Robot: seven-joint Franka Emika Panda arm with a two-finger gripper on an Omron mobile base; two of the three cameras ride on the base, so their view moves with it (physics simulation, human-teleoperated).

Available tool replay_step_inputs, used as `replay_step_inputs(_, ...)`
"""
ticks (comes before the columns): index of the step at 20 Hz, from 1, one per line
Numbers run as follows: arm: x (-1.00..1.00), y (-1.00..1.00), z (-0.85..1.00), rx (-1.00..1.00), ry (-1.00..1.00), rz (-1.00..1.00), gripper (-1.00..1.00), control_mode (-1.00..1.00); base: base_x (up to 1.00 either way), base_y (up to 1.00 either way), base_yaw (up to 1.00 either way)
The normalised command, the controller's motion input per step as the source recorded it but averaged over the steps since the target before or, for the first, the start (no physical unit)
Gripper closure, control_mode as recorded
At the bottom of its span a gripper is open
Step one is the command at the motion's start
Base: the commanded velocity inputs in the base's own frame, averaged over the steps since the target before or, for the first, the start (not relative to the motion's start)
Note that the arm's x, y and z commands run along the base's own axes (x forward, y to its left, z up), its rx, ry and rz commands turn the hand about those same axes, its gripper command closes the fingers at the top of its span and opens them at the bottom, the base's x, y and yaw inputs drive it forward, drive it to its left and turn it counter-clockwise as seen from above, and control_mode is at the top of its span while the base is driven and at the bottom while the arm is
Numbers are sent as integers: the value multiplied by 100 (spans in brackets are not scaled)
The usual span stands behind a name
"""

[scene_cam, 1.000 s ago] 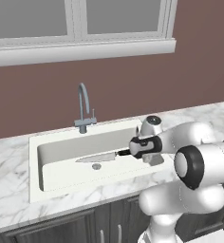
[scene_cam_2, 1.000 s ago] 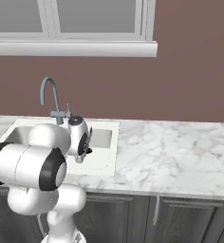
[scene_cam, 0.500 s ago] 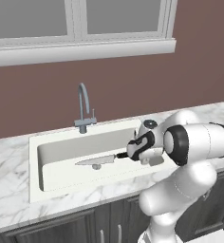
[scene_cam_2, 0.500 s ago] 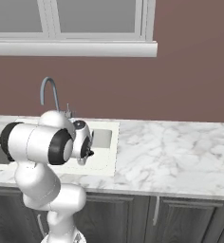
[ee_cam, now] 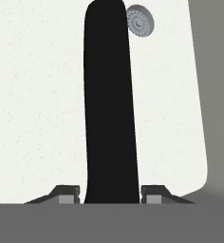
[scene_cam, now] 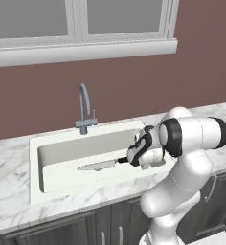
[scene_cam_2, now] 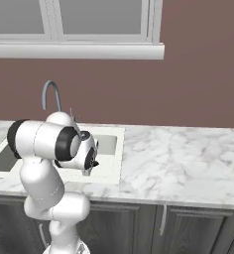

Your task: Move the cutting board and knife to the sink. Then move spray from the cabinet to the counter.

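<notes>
The knife (scene_cam: pixel 101 165) is held by its black handle in the clamped gripper (ee_cam: pixel 109 195), suspended above the sink (scene_cam: pixel 62 160) basin. It is judged light, rigid and sharp-edged; the handle is the proper grasp point.

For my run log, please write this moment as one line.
hand: shut on knife handle | knife: over sink basin, blade toward basin's left end | cutting board: not seen

A home kitchen, by every sign: white marble counter (scene_cam: pixel 9 158) with inset sink (scene_cam: pixel 38 158) and curved faucet (scene_cam: pixel 84 107) at 12 o'clock, dark lower cabinets (scene_cam_2: pixel 198 228) at 6, window (scene_cam: pixel 86 19) above, brown wall.
</notes>
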Motion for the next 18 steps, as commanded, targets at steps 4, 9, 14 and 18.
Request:
replay_step_inputs(4, 0, 0, 0, 0, 0, 0, -100, -100, 0, 0, 0)
replay_step_inputs(9, 0, 0, 44, 0, -7, -1, -100, -100, 0, 0, 0)
replay_step_inputs(14, -1, 0, 96, 3, -8, -6, -100, -100, 0, 0, 0)
replay_step_inputs(18, -46, -1, 100, 9, -15, -19, -100, -100, 0, 0, 0)
